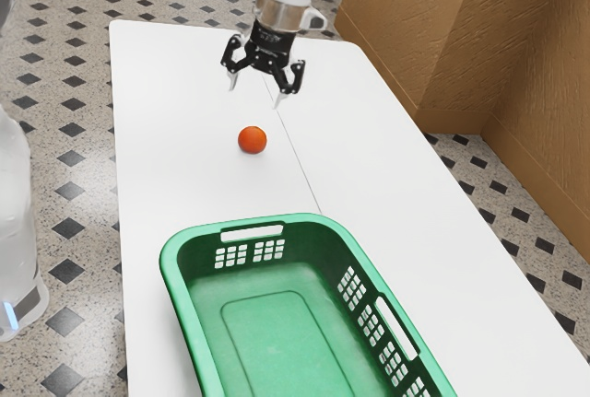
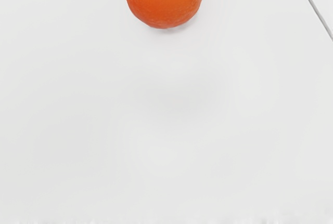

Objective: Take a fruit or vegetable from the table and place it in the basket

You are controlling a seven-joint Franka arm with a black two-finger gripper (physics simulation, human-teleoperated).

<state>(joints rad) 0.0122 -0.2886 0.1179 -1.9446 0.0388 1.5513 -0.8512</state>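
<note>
Open air is leading down into the green rectangular plastic basket (image 1: 173, 277); its raised end wall (image 1: 250, 254) is blocking a low pass across the white tabletop (image 1: 184, 93) from the round orange fruit (image 1: 252, 140).

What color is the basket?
The basket is green, best seen in the exterior view.

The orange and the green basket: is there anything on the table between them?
In the exterior view, only bare white tabletop lies between the orange and the basket.
</note>
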